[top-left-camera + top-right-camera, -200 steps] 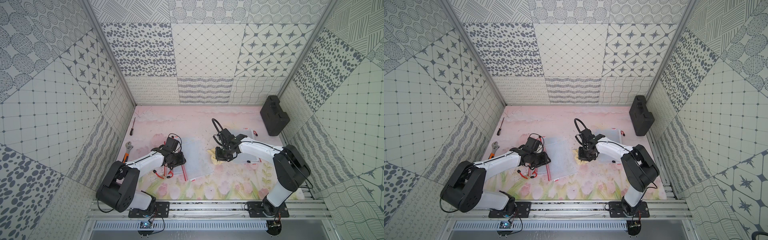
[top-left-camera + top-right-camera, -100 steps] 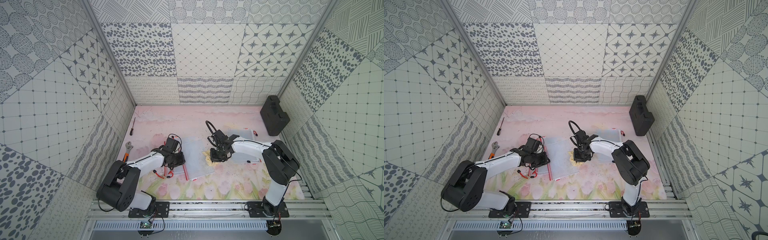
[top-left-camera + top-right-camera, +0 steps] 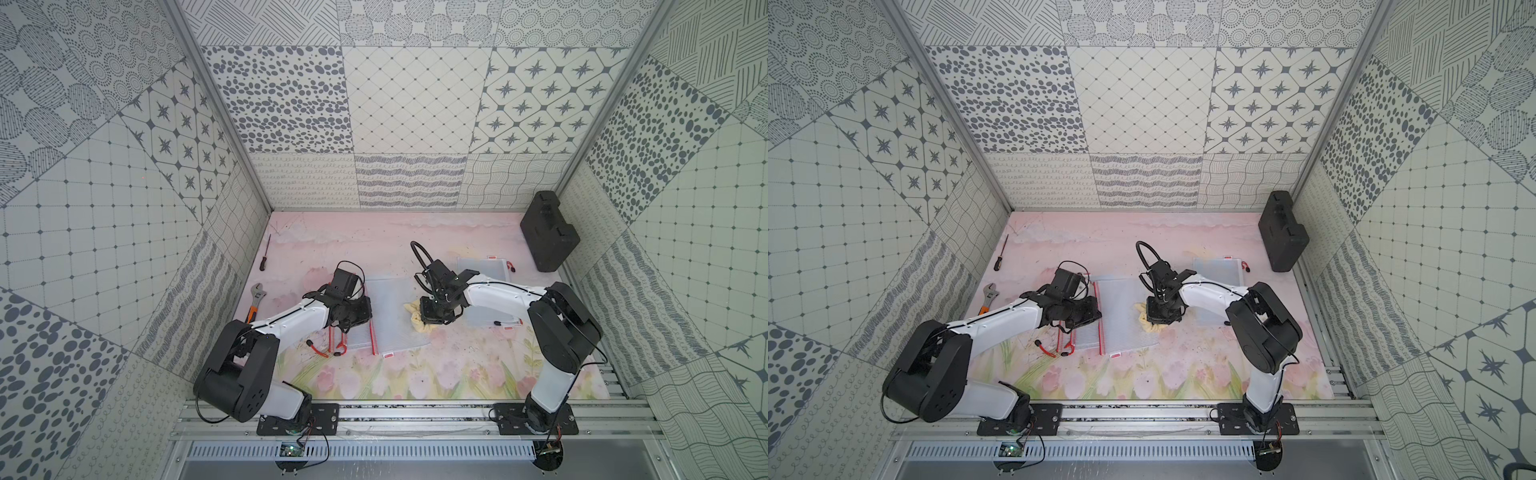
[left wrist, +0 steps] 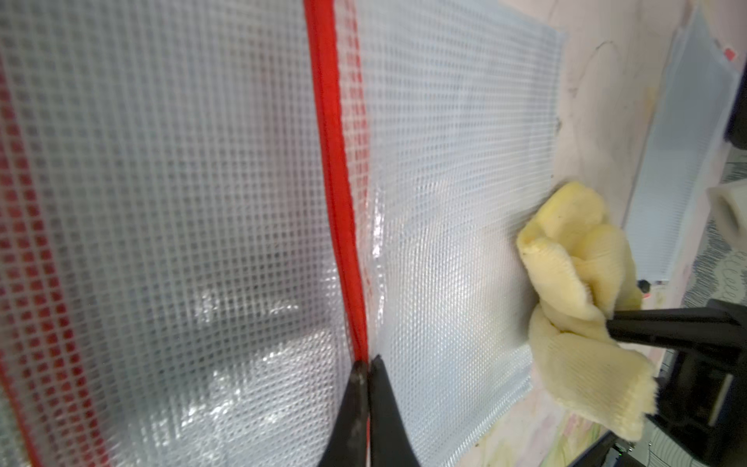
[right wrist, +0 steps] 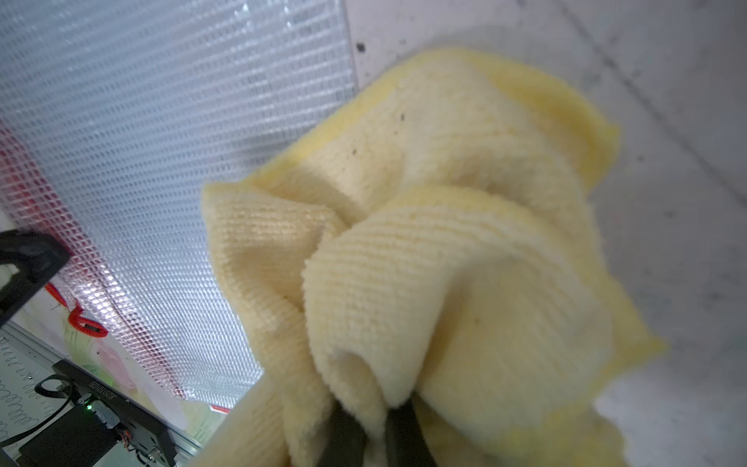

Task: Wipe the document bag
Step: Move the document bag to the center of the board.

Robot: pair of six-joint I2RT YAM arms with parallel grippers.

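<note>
The document bag (image 3: 397,313) (image 3: 1125,311) is a clear mesh pouch with a red zipper edge (image 4: 331,161), lying flat mid-mat in both top views. My left gripper (image 4: 368,364) (image 3: 362,321) is shut on that red zipper edge. A crumpled yellow cloth (image 5: 444,242) (image 3: 417,322) (image 4: 578,283) rests at the bag's opposite edge, partly on the mesh (image 5: 161,121). My right gripper (image 5: 376,428) (image 3: 434,319) is shut on the cloth, its fingertips buried in the folds.
A smaller mesh pouch (image 3: 351,338) with red lanyards (image 3: 328,352) lies under the left gripper. Two more pouches (image 3: 482,266) lie to the right. A black case (image 3: 548,232), a screwdriver (image 3: 264,257) and a wrench (image 3: 257,297) sit by the walls.
My left gripper has closed onto the bag's red zipper edge. The right arm has carried the yellow cloth leftward to the bag's right edge.
</note>
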